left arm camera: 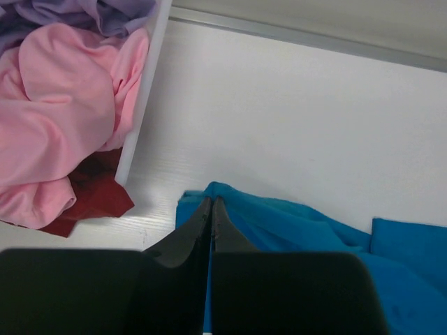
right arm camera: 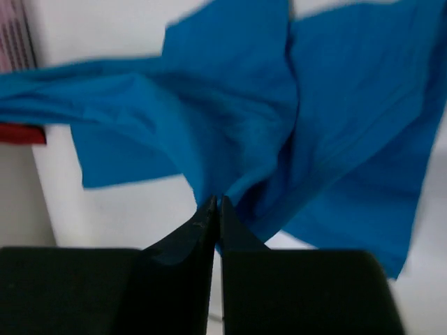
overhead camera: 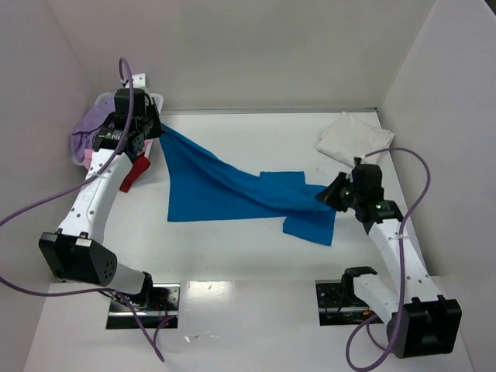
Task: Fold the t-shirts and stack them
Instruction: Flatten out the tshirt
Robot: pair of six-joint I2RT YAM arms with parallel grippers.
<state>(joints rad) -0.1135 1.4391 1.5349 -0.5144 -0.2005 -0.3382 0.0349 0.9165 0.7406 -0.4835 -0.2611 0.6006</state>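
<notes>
A bright blue t-shirt (overhead camera: 225, 190) hangs stretched across the table between my two grippers, its lower part trailing on the surface. My left gripper (overhead camera: 159, 130) is shut on one corner of it at the far left, beside the basket; the left wrist view has the blue cloth (left arm camera: 314, 230) pinched at the fingertips (left arm camera: 211, 202). My right gripper (overhead camera: 325, 195) is shut on the opposite end, where folds of the blue t-shirt (right arm camera: 265, 125) bunch at its tips (right arm camera: 215, 202). A folded white t-shirt (overhead camera: 353, 139) lies at the back right.
A white plastic basket (left arm camera: 143, 105) stands at the back left with a lavender shirt (overhead camera: 87, 132) and a pink shirt (left arm camera: 56, 105) in it. A dark red shirt (overhead camera: 138, 172) spills out beside it. White walls enclose the table on three sides.
</notes>
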